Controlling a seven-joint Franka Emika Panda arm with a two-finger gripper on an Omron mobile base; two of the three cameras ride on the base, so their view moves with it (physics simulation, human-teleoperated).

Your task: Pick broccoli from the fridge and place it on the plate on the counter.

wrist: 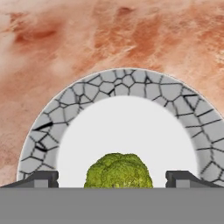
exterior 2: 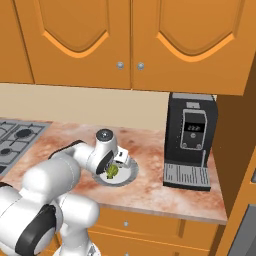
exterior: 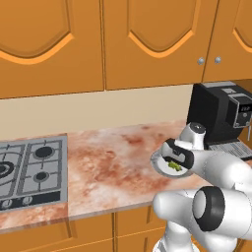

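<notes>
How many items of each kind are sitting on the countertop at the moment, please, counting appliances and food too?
Broccoli: 1, between the open jaws, over the plate
Plate: 1, with a cracked grey rim
Coffee machine: 1, black, at the right end of the counter
Gas hob: 1, set into the left end
Total: 4

The gripper (wrist: 112,179) hangs right over the plate (wrist: 39,135), fingertips (wrist: 41,178) spread wide with the broccoli (wrist: 118,171) between them and a gap on either side. Left of the plate, bare counter (exterior: 108,162) runs to the gas hob (exterior: 32,172), so that side lies open. To the right the black coffee machine (exterior 2: 190,145) stands near and blocks it. Overhead, the orange wall cabinets (exterior 2: 130,40) hang well above the hand.
</notes>
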